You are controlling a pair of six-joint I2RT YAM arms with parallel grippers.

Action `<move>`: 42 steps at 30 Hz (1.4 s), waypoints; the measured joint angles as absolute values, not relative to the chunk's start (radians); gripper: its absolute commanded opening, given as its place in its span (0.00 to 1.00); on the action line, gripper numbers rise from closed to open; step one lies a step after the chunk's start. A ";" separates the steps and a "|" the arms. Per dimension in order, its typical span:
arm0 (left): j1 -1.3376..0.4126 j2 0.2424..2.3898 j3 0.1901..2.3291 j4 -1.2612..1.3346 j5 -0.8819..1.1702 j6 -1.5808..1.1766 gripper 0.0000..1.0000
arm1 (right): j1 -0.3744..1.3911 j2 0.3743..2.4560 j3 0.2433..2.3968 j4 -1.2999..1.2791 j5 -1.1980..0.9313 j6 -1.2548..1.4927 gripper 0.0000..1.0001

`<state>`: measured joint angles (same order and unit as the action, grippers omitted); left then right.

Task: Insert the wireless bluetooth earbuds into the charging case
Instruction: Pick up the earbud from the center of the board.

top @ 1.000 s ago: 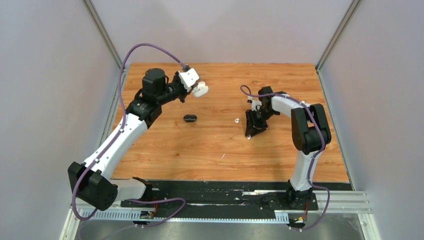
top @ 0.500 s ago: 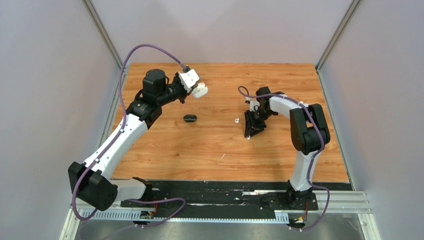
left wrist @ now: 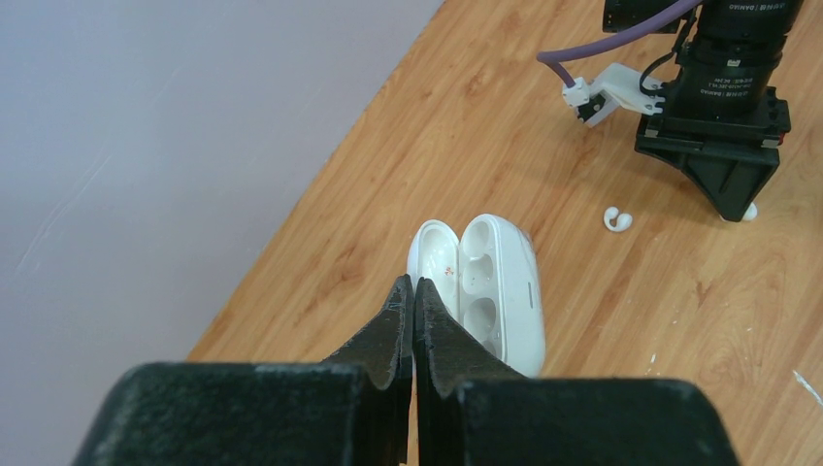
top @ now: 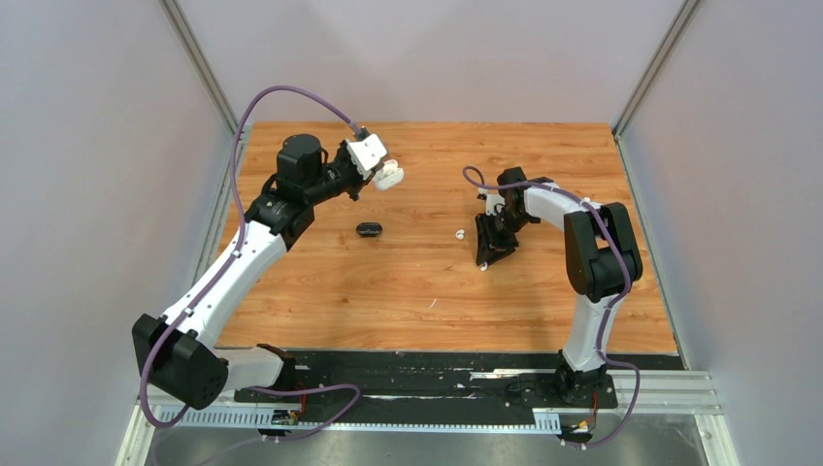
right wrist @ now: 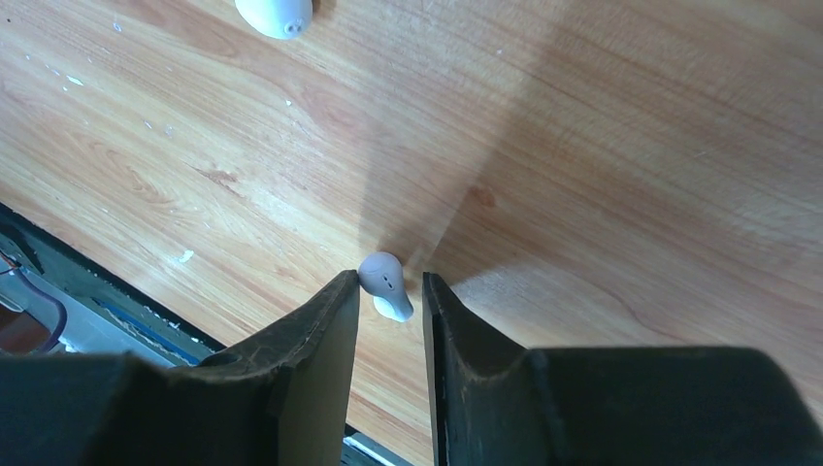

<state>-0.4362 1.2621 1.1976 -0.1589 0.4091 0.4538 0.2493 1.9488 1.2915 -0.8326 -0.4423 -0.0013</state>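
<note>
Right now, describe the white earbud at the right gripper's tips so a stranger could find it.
On the wooden table, follow the right arm to its gripper, which points down. A small white earbud sits between its fingertips. The other white earbud lies in the open, off to one side.

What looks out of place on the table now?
Nothing looks damaged. The open white charging case has both sockets empty, while a white earbud sits inside the open right gripper and a second white earbud lies loose nearby on the table.
</note>
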 measured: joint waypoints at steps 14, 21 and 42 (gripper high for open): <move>-0.436 1.262 1.190 -0.153 0.409 0.454 0.00 | 0.249 1.939 1.291 -0.833 -0.447 -0.002 0.22; -0.436 1.261 1.186 -0.152 0.409 0.454 0.00 | 0.249 1.936 1.291 -0.833 -0.451 -0.002 0.28; -0.436 1.261 1.186 -0.152 0.410 0.454 0.00 | 0.247 1.927 1.283 -0.840 -0.496 -0.002 0.23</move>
